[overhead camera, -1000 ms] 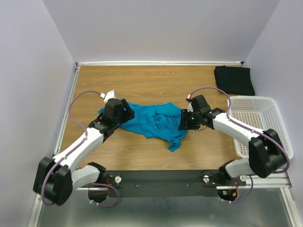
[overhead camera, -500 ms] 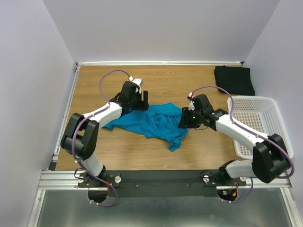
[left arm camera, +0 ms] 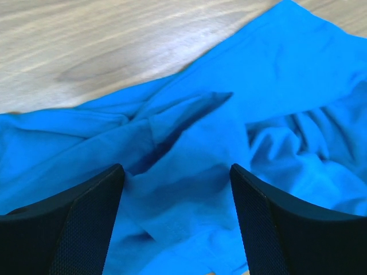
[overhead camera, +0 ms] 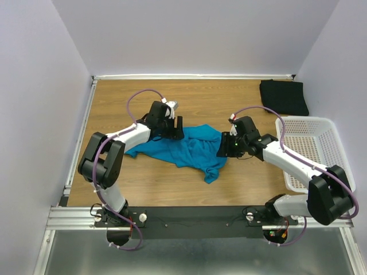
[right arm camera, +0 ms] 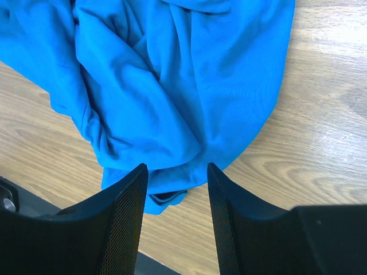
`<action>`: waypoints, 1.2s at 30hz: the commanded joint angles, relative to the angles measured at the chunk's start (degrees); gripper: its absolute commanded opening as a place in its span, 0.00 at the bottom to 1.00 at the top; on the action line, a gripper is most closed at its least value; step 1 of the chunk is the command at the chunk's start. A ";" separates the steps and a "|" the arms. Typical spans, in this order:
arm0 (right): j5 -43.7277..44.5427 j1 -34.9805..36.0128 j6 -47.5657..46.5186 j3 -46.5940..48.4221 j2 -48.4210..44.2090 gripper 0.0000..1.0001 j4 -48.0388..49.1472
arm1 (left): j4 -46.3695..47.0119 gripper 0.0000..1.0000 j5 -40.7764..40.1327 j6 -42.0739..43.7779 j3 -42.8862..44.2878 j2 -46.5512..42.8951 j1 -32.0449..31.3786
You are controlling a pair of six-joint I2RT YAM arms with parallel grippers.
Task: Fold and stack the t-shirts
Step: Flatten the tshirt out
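Teal t-shirt [overhead camera: 186, 150] crumpled | black t-shirt [overhead camera: 283, 97] seen only overhead | left pincer [left arm camera: 175, 172], right pincer [right arm camera: 176, 169] apart

left end effector [overhead camera: 176, 127] swung rightward to far edge of teal t-shirt [overhead camera: 186, 150], jaws opened wider

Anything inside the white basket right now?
In the white basket only its perforated floor shows; no shirt lies there. The right arm crosses over its near left corner, so that bit is hidden. The black t-shirt sits folded outside, behind it.
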 commanded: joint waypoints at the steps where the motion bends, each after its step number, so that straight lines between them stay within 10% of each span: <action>1: 0.77 -0.08 0.74 -0.74 -1.02 0.53 0.66 | -0.92 0.81 5.53 -2.19 -0.64 -3.17 -0.73; 17: 1.48 -0.08 -0.48 0.67 1.88 0.53 0.66 | -1.10 0.68 7.56 -11.77 -9.52 -13.81 -14.97; 26: 1.12 -0.08 -0.93 0.85 2.23 0.53 0.74 | -1.54 0.68 -4.05 -9.32 -8.56 -18.39 -2.51; 36: 0.86 -0.08 -0.49 0.67 1.09 0.53 0.66 | -6.89 0.59 -3.79 2.55 2.51 -1.25 3.56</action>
